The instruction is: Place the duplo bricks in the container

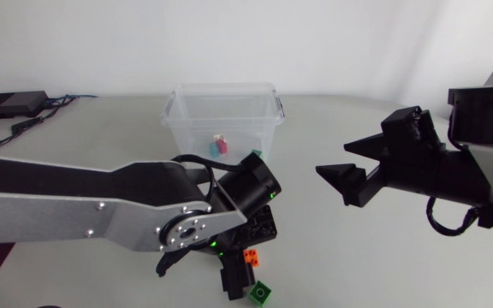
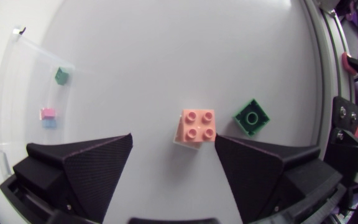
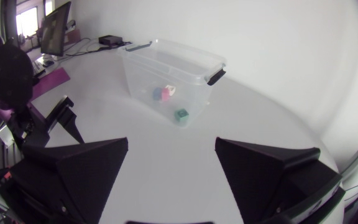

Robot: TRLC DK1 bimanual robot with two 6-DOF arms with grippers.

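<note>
An orange duplo brick (image 2: 197, 126) lies on the table between the fingers of my open left gripper (image 2: 173, 140), touching neither; it also shows as the orange brick (image 1: 251, 256) in the head view. A green brick (image 2: 252, 117) (image 1: 260, 293) lies just outside one finger. My left gripper (image 1: 240, 267) hangs low near the table's front edge. The clear container (image 1: 221, 107) (image 3: 173, 65) holds a pink, a blue and a white brick (image 1: 219, 144) (image 3: 162, 93) and a dark green brick (image 1: 256, 154) (image 3: 181, 116). My right gripper (image 1: 332, 159) (image 3: 171, 142) stands open and empty, raised to the right of the container.
A black box (image 1: 11, 103) with cables sits at the back left of the table. My left arm (image 1: 101, 210) stretches across the front left. The container's lid is off and a black latch (image 1: 279, 104) shows on its right end.
</note>
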